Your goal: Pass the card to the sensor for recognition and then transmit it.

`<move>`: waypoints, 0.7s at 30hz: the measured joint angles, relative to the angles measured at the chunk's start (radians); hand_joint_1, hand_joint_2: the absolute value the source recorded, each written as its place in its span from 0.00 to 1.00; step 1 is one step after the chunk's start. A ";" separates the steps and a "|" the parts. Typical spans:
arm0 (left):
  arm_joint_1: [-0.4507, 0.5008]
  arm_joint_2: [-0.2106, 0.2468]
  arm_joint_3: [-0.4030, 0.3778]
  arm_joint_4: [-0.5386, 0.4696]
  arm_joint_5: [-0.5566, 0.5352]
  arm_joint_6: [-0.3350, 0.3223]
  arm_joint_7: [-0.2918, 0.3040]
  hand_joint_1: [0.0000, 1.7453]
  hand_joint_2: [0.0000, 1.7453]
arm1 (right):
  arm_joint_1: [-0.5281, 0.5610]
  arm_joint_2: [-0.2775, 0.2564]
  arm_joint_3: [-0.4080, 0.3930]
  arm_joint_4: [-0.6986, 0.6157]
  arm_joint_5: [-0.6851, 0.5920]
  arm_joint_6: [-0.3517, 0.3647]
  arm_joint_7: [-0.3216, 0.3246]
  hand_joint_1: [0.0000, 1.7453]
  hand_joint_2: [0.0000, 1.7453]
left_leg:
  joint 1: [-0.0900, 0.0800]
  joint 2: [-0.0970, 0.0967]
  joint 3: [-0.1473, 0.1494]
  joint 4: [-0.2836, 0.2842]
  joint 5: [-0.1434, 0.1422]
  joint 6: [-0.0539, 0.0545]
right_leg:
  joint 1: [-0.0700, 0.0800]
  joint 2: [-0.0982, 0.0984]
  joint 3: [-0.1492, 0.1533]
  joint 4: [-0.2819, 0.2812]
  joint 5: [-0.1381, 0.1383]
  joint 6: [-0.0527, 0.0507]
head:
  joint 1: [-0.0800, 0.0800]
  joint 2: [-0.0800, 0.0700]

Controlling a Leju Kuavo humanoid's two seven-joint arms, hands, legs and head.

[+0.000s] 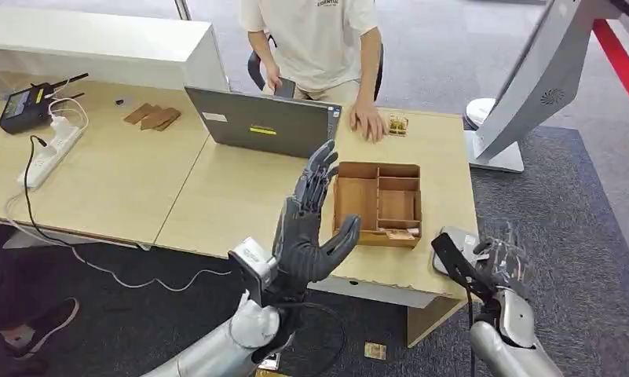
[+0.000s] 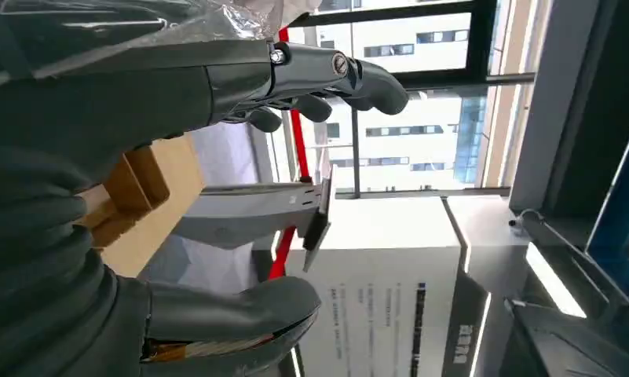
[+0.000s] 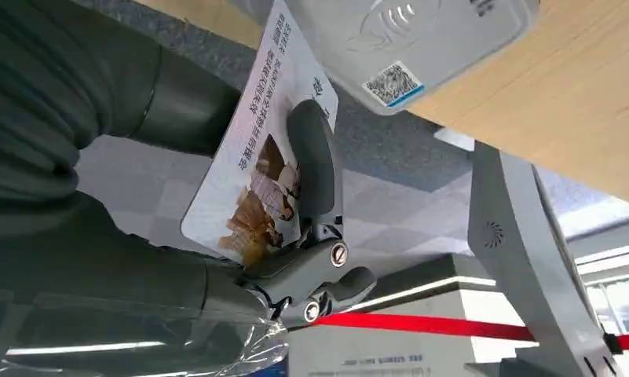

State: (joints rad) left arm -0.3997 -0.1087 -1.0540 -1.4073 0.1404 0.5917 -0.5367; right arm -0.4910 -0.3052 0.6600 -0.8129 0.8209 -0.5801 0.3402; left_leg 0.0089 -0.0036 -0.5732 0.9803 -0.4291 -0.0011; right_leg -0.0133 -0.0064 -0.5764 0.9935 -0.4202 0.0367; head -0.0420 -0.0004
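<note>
Your right hand (image 3: 295, 267) pinched the card (image 3: 256, 157), its long axis pointing at the sensor (image 3: 405, 39) just beyond; your left hand (image 1: 307, 236) was raised, fingers spread, holding nothing.

Laptop (image 1: 268, 124), wooden tray (image 1: 378, 203), power strip (image 1: 50, 153)

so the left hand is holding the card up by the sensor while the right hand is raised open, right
Swapped. The right wrist view shows the right hand gripping the card next to the sensor. The left hand is the one raised open, holding nothing, as the head view shows.
</note>
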 joint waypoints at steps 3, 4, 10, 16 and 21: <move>0.000 0.000 -0.001 0.000 0.000 -0.005 -0.003 0.00 1.00 | -0.002 -0.019 -0.006 -0.056 0.045 -0.044 0.032 1.00 1.00 | 0.000 0.000 0.000 0.000 0.000 0.000 | 0.000 0.000 0.000 0.000 0.000 0.000 | 0.000 0.000; 0.000 0.000 -0.001 0.002 0.000 -0.007 -0.005 0.00 1.00 | -0.006 -0.029 -0.012 -0.085 0.063 -0.044 0.047 1.00 1.00 | 0.000 0.000 0.000 0.000 0.000 0.000 | 0.000 0.000 0.000 0.000 0.000 0.000 | 0.000 0.000; -0.001 -0.006 -0.002 0.014 0.000 -0.008 -0.011 0.00 1.00 | -0.031 -0.076 -0.058 -0.281 0.169 0.010 0.091 1.00 1.00 | 0.000 0.000 0.000 0.000 0.000 0.000 | 0.000 0.000 0.000 0.000 0.000 0.000 | 0.000 0.000; 0.000 -0.010 0.000 0.027 -0.022 -0.048 -0.017 0.00 1.00 | -0.087 -0.106 -0.085 -0.424 0.206 0.073 0.097 1.00 1.00 | 0.000 0.000 0.000 0.000 0.000 0.000 | 0.000 0.000 0.000 0.000 0.000 0.000 | 0.000 0.000; 0.001 -0.019 0.004 0.035 -0.036 -0.069 -0.013 0.00 1.00 | -0.146 -0.110 -0.086 -0.470 0.222 0.123 0.068 1.00 1.00 | 0.000 0.000 0.000 0.000 0.000 0.000 | 0.000 0.000 0.000 0.000 0.000 0.000 | 0.000 0.000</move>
State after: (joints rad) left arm -0.3988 -0.1282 -1.0502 -1.3722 0.1045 0.5230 -0.5497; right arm -0.6366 -0.4150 0.5741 -1.2825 1.0429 -0.4567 0.4086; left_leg 0.0087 -0.0034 -0.5737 0.9803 -0.4290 -0.0011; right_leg -0.0134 -0.0064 -0.5762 0.9936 -0.4200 0.0367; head -0.0420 -0.0004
